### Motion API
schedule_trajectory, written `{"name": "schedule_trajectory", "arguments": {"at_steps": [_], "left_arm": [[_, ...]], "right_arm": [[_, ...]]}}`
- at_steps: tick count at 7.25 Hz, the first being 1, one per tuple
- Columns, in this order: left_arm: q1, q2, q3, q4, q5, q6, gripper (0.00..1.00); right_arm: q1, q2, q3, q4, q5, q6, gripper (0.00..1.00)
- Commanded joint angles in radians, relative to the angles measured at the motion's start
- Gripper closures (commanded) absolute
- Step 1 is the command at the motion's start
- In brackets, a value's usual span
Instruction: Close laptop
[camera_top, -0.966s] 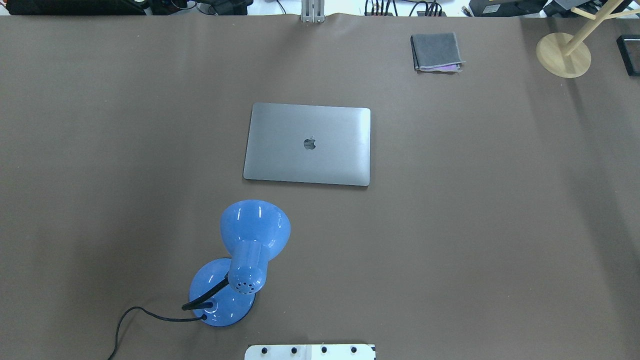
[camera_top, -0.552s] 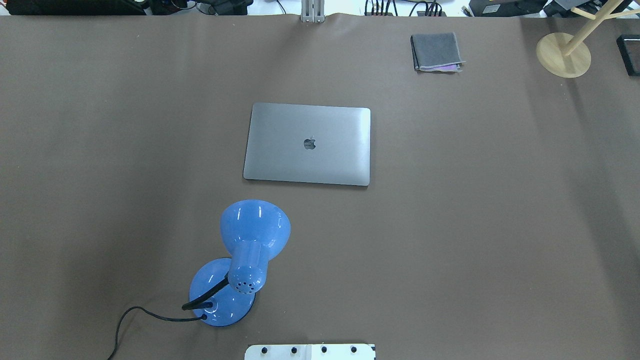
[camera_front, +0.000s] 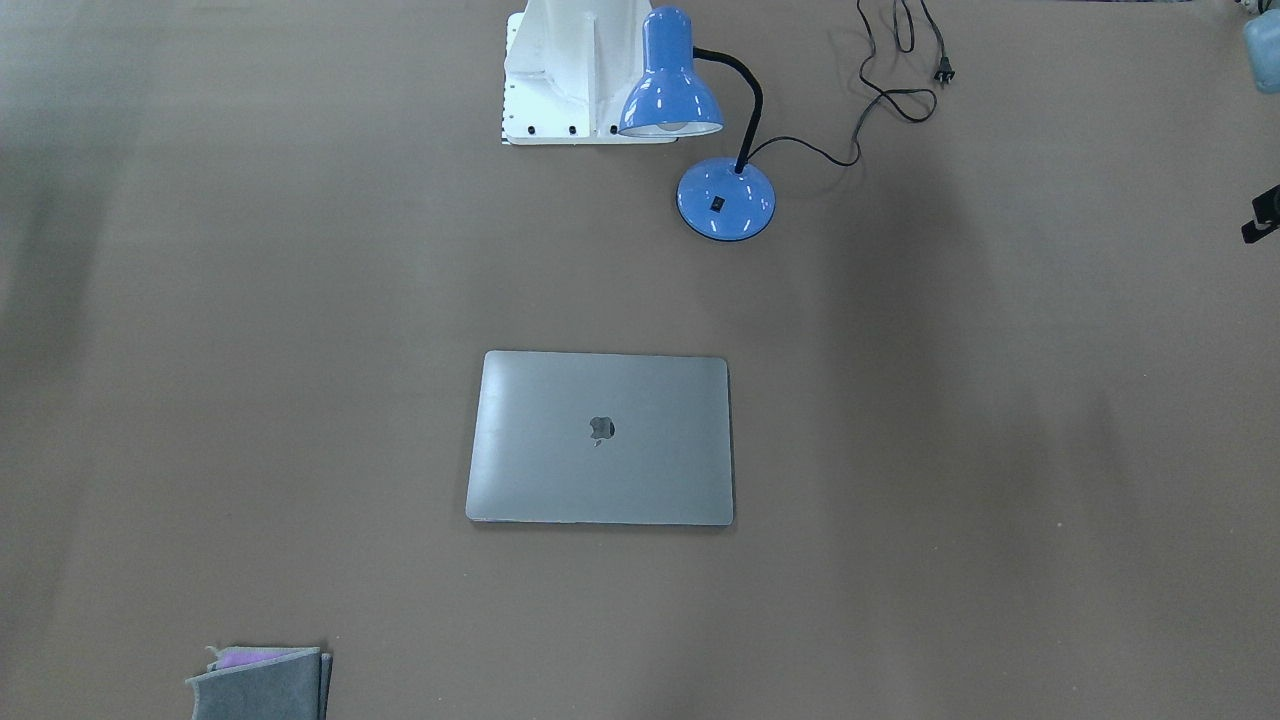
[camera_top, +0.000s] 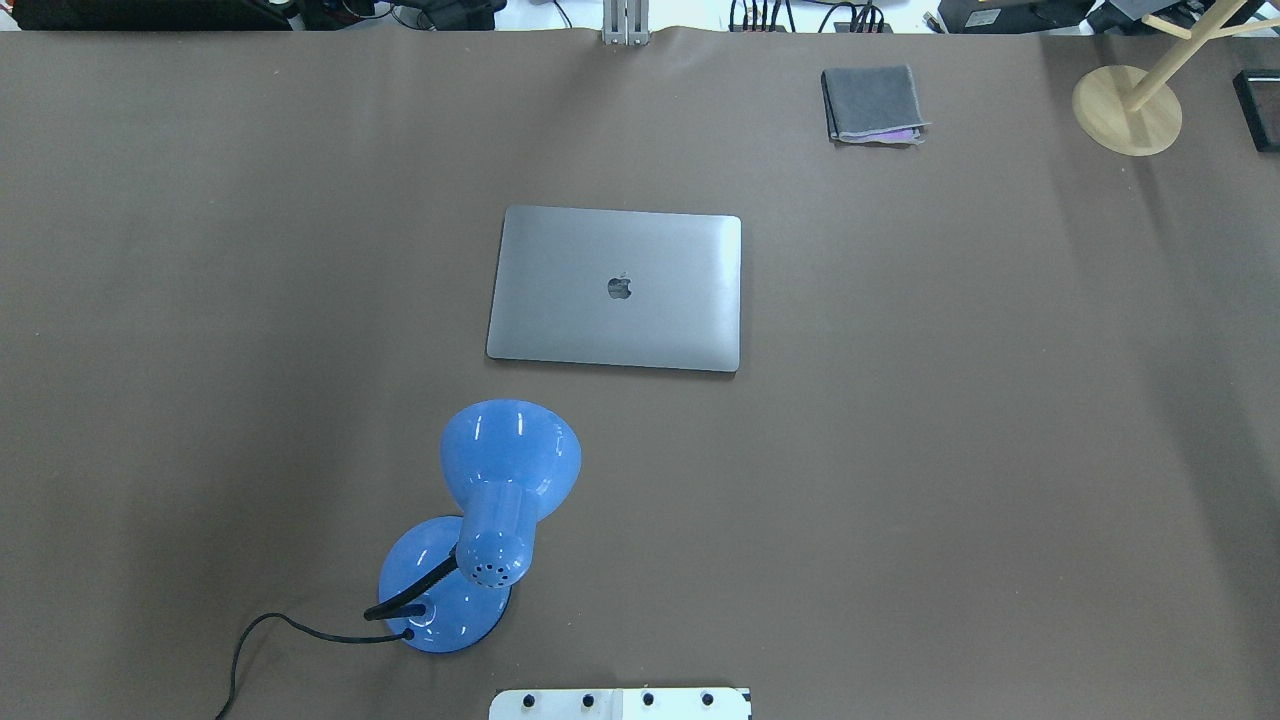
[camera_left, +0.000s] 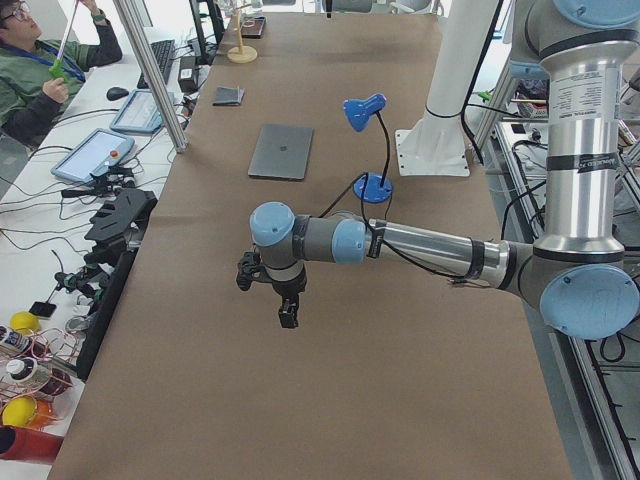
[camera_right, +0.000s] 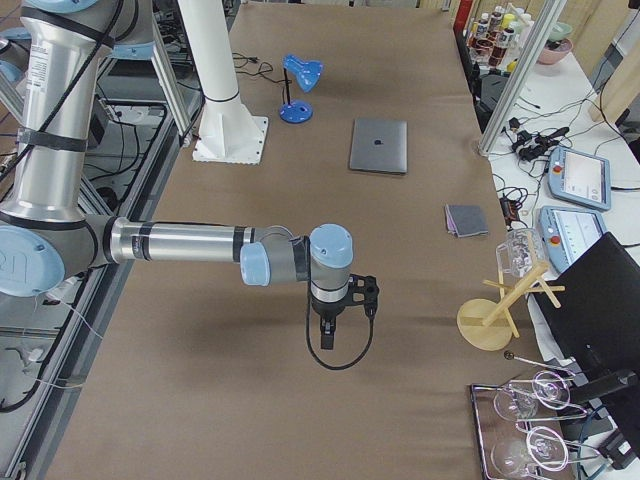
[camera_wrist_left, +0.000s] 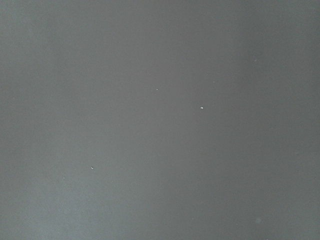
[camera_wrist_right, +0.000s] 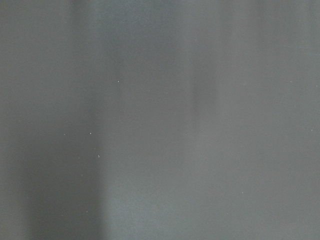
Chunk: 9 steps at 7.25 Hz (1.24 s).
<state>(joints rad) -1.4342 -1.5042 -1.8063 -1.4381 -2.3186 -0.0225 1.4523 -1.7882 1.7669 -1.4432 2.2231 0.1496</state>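
The laptop (camera_top: 615, 290) lies flat in the middle of the table with its grey lid down and the apple logo facing up; it also shows in the front view (camera_front: 600, 437) and the side views (camera_left: 281, 151) (camera_right: 379, 146). My left gripper (camera_left: 287, 312) hangs over bare table far from the laptop, near the table's left end. My right gripper (camera_right: 326, 335) hangs over bare table near the right end. Both show clearly only in the side views, so I cannot tell whether they are open or shut. Both wrist views show only brown table surface.
A blue desk lamp (camera_top: 490, 520) with a black cord stands between the laptop and the robot base (camera_top: 620, 703). A folded grey cloth (camera_top: 872, 103) lies at the far right. A wooden stand (camera_top: 1127, 108) is at the far right corner.
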Motion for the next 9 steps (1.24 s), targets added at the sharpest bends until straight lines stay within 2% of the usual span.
{"name": "schedule_trajectory", "arguments": {"at_steps": [1, 9], "left_arm": [[0.005, -0.004, -0.004, -0.001, 0.001, 0.001, 0.02], [0.006, -0.001, 0.010, -0.030, 0.001, 0.001, 0.02]], "right_arm": [[-0.001, -0.002, 0.002, 0.003, 0.033, -0.002, 0.00], [-0.004, 0.000, -0.001, 0.018, 0.036, -0.001, 0.00]]}}
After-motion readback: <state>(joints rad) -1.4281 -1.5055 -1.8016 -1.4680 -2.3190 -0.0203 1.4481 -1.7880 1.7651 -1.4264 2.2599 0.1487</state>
